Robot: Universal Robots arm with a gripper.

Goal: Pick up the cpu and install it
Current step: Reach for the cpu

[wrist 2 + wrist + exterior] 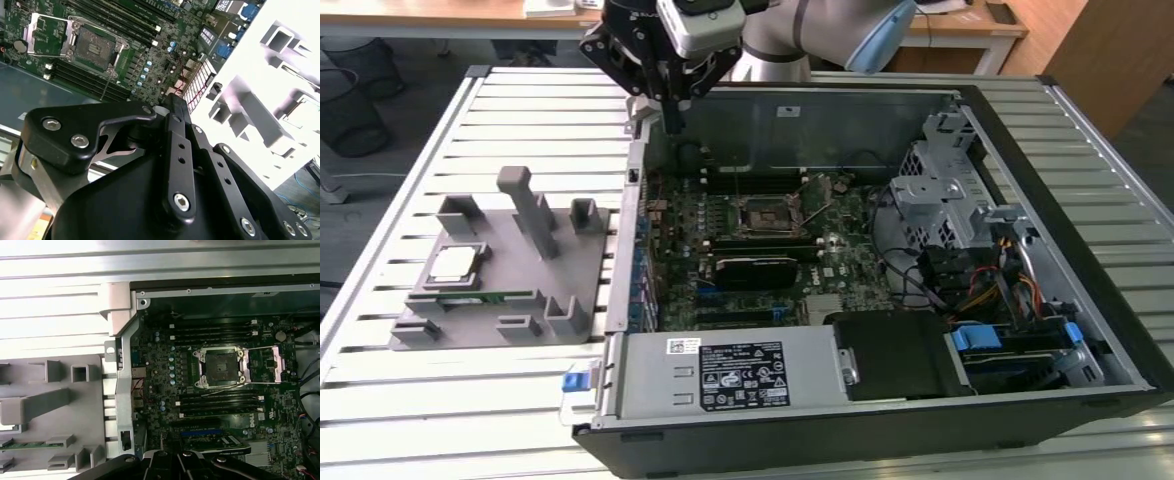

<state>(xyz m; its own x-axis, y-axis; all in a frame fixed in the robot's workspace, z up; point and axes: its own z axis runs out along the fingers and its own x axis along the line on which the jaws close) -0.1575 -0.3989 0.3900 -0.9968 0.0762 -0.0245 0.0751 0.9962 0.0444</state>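
cpu (454, 263) on grey fixture (587, 290); end effector (674, 122) closed, empty, pointing down above computer case (854, 120) corner, well apart

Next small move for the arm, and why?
Probably shift the end effector toward the exterior view's left, over the grey fixture. The cpu lies there, ungrasped, while the end effector hangs above the case's corner; the socket stands open and empty.

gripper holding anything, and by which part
Nothing. The gripper hangs over the computer case's corner, while the cpu lies on the grey fixture, apart from it.
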